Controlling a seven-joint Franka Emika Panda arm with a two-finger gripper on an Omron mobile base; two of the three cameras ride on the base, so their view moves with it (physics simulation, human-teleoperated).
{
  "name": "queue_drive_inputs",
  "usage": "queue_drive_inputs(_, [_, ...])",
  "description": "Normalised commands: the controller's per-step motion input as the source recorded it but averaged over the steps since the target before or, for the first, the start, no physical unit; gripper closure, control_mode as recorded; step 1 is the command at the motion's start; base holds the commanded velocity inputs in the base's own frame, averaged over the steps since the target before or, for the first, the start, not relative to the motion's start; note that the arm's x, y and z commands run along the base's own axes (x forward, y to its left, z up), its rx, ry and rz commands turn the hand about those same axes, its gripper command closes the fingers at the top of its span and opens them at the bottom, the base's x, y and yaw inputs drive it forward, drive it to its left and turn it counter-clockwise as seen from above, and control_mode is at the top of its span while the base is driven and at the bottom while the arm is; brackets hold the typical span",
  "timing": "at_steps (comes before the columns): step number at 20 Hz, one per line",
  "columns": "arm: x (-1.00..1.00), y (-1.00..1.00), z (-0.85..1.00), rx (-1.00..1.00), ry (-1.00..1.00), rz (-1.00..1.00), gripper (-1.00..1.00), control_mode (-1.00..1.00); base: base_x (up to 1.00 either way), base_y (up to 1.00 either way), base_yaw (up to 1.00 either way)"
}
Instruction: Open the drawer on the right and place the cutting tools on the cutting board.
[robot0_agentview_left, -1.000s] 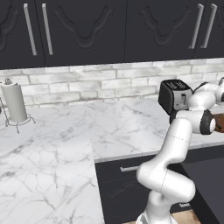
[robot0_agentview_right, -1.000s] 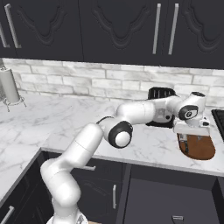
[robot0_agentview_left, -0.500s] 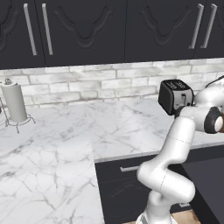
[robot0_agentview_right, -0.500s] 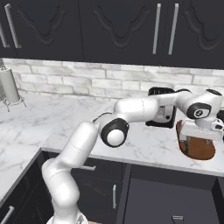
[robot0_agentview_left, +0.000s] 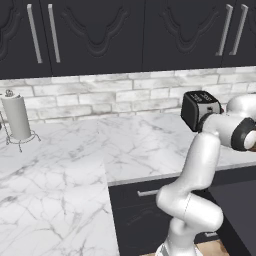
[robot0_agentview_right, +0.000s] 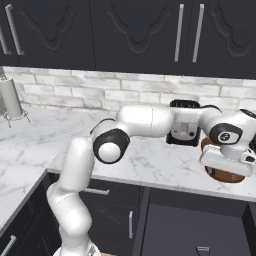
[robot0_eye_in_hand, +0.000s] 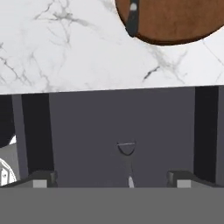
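Fingertips (robot0_eye_in_hand: 43, 178) spread wide at the bottom of the hand view, gripper (robot0_eye_in_hand: 111, 179) open and holding nothing. Directly beyond: drawer (robot0_eye_in_hand: 122, 131) pulled out, dark grey interior exposed, with a thin silvery utensil (robot0_eye_in_hand: 127, 162) lying on its floor between the fingertips (loop end toward the counter). Seen also from the right base view, drawer (robot0_agentview_right: 200, 225) open below the counter edge, utensil (robot0_agentview_right: 202, 248) near its front.

Past the drawer: white marble counter (robot0_eye_in_hand: 78, 52). At its far part, cutting board (robot0_eye_in_hand: 175, 19), reddish-brown, rounded edge, with a dark knife handle (robot0_eye_in_hand: 132, 17) resting on it and overhanging its rim; blade cut off by the frame edge. Right base view: board (robot0_agentview_right: 222, 172) largely hidden under the white hand, just beside the toaster (robot0_agentview_right: 183, 130).

Left base view: toaster (robot0_agentview_left: 199, 109) against the brick backsplash, paper towel holder (robot0_agentview_left: 17, 120) well apart at far left.
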Motion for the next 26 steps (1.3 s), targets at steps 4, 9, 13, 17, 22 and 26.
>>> queue_drive_inputs(4, [-1.0,0.75,0.0,-0.09,0.0,0.0,-1.0,-1.0,0.0,0.0,0.0])
queue_drive_inputs(9, [-0.98,0.79,0.0,-0.13,0.0,0.0,-1.0,-1.0,0.0,0.0,0.0])
queue_drive_inputs(13, [-0.57,0.51,0.0,-0.13,0.0,0.0,-1.0,-1.0,0.0,0.0,0.0])
queue_drive_inputs(17, [-0.12,0.27,0.0,-0.12,0.0,0.0,-1.0,-1.0,0.0,0.0,0.0])
queue_drive_inputs(22, [0.0,0.01,-0.06,-0.1,0.0,-0.01,-1.0,-1.0,0.0,0.0,0.0])
queue_drive_inputs(26, [0.0,0.0,-0.12,-0.04,0.0,-0.02,-1.0,-1.0,0.0,0.0,0.0])
